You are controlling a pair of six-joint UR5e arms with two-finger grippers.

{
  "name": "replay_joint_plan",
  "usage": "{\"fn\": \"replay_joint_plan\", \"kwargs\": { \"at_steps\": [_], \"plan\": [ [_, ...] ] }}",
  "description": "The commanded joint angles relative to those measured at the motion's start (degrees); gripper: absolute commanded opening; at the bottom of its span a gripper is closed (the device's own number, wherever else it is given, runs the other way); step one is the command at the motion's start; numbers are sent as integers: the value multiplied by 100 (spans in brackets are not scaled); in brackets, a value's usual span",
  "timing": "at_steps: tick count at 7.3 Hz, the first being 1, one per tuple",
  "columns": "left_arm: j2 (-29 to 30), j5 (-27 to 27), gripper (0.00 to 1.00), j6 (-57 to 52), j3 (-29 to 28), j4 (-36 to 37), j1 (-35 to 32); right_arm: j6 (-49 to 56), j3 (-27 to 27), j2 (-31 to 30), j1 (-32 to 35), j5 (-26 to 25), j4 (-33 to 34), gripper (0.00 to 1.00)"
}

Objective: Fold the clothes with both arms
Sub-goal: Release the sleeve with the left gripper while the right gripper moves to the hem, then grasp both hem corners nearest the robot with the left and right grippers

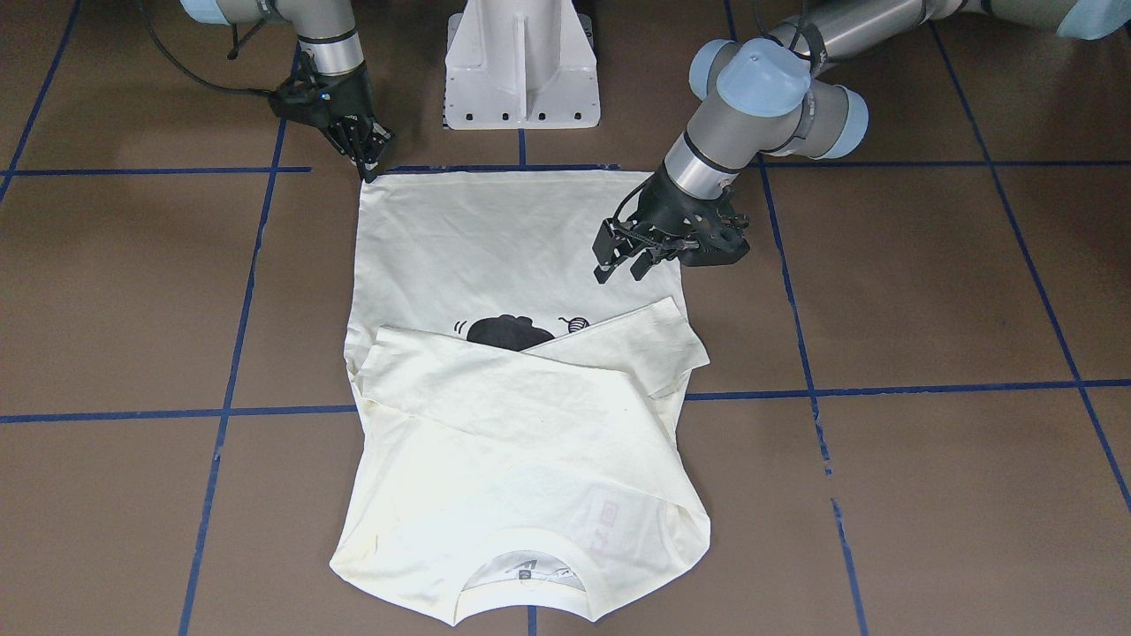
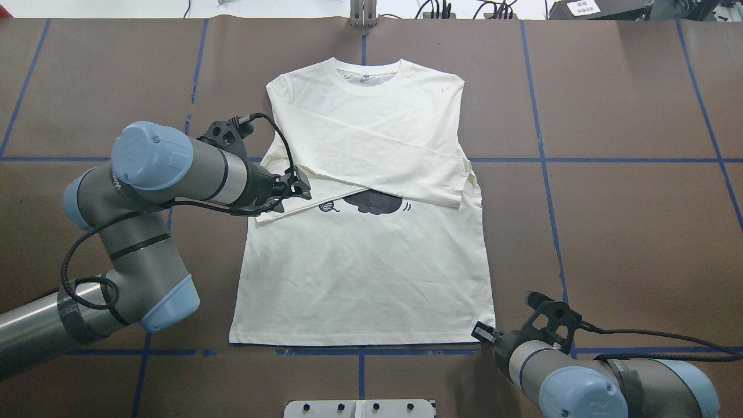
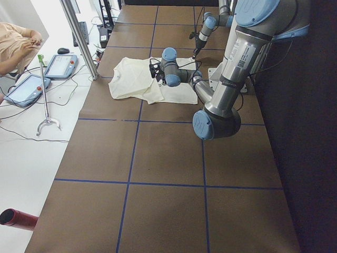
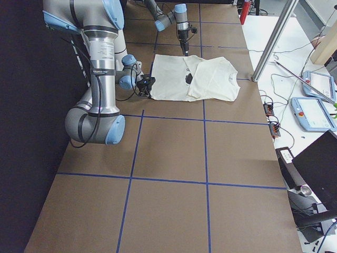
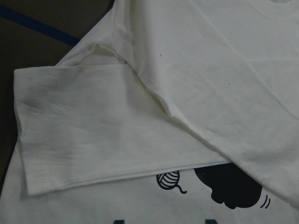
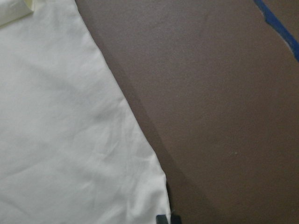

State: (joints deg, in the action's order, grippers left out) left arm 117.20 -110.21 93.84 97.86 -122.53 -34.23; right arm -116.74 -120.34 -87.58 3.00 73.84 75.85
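We saw a brown, blue-taped table (image 1: 928,291) — the label (image 1: 521,574) on the shirt (image 1: 495,238) was unreadable. Left gripper (image 1: 621,271) hung wide open, empty; right gripper (image 1: 369,168) we couldn't tell.

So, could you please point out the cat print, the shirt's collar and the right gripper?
cat print (image 2: 374,204), overhead exterior view, middle of the black shape.
collar (image 1: 521,604), exterior front-facing view, middle of the ribbed band.
right gripper (image 1: 371,168), exterior front-facing view, midway between its fingertips.

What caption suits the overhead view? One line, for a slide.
T-shirt with sleeves crossed; left tool over one sleeve end, right tool at a hem corner.
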Motion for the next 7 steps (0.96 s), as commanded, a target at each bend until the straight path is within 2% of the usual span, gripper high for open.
{"fn": "replay_joint_plan", "kwargs": {
  "at_steps": [1,2,3,4,5,7],
  "plan": [
    [-518,113,63,405,624,350,449,2,-173,39,25,7,0,0],
    [-862,828,62,433,1194,962,1027,2,-174,83,17,16,0,0],
    [-1109,1061,63,773,1496,1751,1433,2,-165,66,17,25,0,0],
    [-1390,1081,67,1385,1716,1846,1689,2,-165,57,17,25,0,0],
    [-1462,1098,67,1583,1718,1891,2014,2,-165,66,17,16,0,0],
    [-1551,1186,65,1585,1710,1987,2088,2,-156,39,8,16,0,0]
  ]
}}
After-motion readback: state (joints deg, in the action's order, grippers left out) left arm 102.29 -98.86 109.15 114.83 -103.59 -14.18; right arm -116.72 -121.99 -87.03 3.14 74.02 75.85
